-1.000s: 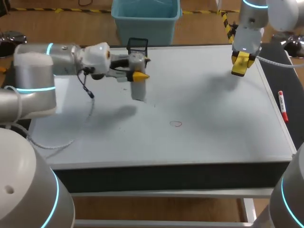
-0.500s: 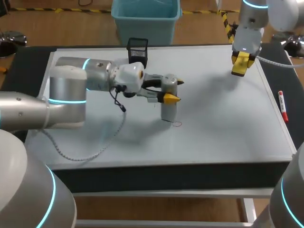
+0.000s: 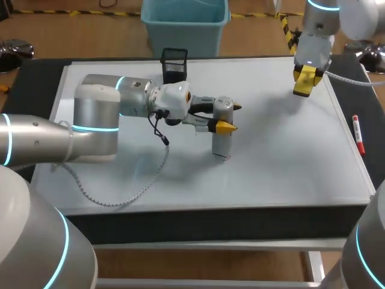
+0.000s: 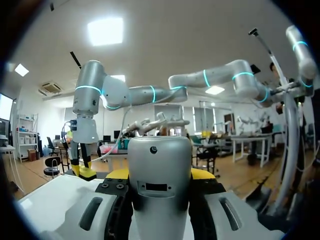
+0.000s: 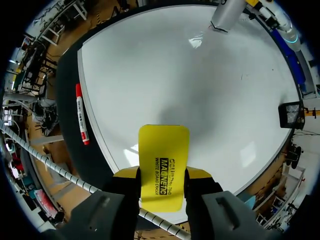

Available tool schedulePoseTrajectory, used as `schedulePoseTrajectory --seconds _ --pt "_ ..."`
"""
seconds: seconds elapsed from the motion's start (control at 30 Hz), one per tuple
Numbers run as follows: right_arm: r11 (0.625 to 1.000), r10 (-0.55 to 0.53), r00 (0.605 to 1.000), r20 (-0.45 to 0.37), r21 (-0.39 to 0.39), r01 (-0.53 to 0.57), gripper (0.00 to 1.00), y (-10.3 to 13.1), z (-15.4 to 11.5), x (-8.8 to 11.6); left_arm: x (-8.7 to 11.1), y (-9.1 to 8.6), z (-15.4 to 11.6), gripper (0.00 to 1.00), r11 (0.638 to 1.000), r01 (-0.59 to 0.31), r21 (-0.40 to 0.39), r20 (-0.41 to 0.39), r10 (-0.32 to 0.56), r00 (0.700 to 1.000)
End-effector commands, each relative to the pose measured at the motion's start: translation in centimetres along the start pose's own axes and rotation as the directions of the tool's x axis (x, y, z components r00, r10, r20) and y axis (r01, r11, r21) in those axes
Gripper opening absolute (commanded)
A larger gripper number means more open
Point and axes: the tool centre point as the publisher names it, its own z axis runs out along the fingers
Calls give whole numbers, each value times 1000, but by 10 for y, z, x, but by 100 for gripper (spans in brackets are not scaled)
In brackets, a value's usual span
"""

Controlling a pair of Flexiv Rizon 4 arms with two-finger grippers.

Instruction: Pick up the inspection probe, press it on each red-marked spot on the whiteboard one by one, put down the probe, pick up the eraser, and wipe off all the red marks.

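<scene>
Left arm swept from the far-left part of the whiteboard (image 3: 289, 150) in toward its middle, carrying the probe (image 3: 222, 137). The probe now stands where a small red ring showed earlier, and its foot hides most of that spot, so only a faint red trace can be seen. Right arm hasn't shifted. The left claw (image 3: 230, 117) is clamped on the probe's upper body, a yellow tip on each side; the left wrist view confirms the grey barrel is squeezed between the fingers. Key relation: the probe's long axis is upright, with the claw coming in sideways from the left. The foot sits below the grip and looks down on the board or just off it; contact can't be confirmed from here. My read is that the press step is in progress, and any further push should go straight down along the barrel, not sideways. The right claw (image 5: 162, 176) is clamped on the yellow eraser (image 5: 164, 150), which hangs above the board's far right corner, well apart from the probe. The left arm is clearly the nearer one for this spot. A red marker (image 3: 358, 133) lies on the dark worktop (image 3: 355, 90) just beside the board's right edge. A black mesh holder (image 3: 174, 63) stands at the far edge, behind the left arm.
</scene>
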Motion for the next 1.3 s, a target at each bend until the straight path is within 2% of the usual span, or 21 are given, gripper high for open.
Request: schedulePoseTrajectory --seconds 0.03,1.3 --pt "1000 -2 1000 -2 1 2 0 -1 -1 0 -2 2 1 0 1000 3 0 -6 -3 1000" --pt "1000 -2 1000 -2 1 2 0 -1 -1 0 0 17 1 0 998 48 -31 -21 -49 999"
